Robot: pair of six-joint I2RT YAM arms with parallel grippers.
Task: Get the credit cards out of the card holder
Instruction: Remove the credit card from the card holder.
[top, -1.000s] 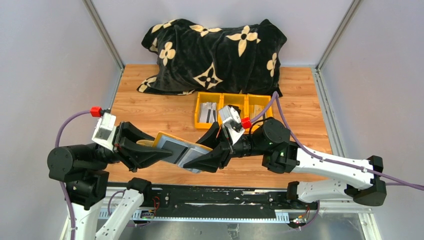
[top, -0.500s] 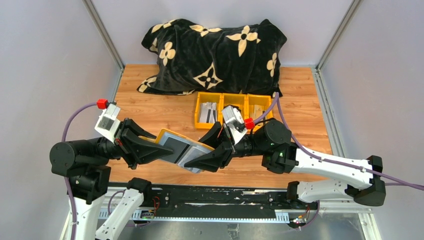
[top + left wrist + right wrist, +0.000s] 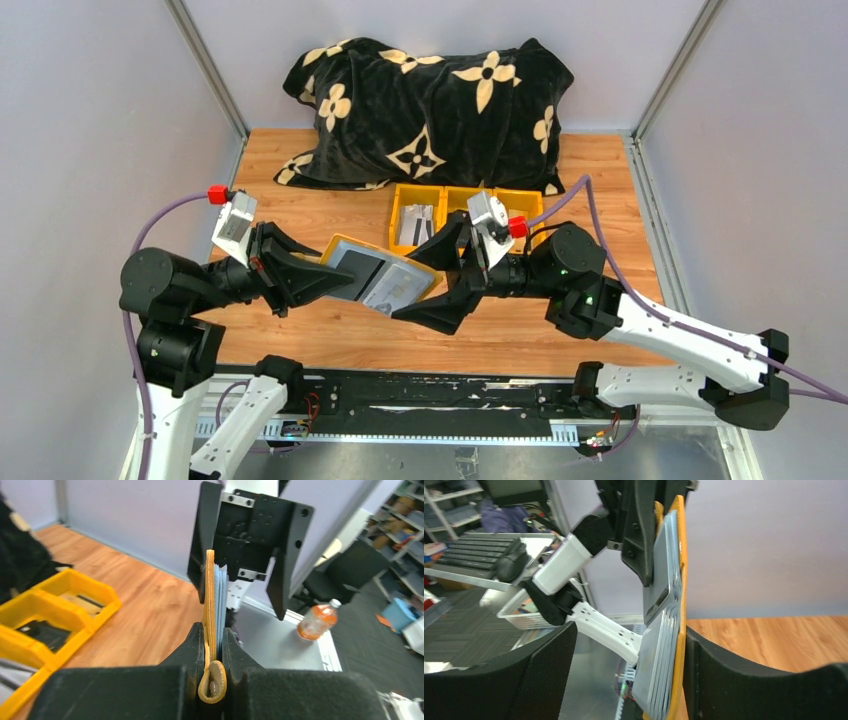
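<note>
My right gripper (image 3: pixel 436 283) had opened wide. My left gripper (image 3: pixel 214 636) clamped the card holder (image 3: pixel 380 278) by one end, its long axis running between the right's spread jaws.

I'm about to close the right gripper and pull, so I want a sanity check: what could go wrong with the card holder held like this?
1. The left gripper pinches the card holder by its yellow end only, above the table; a pull could slip it free and drop it.
2. The open right gripper straddles the whole free end, yellow cover included, so closing may clamp the stack of grey leaves rather than one card.
</note>
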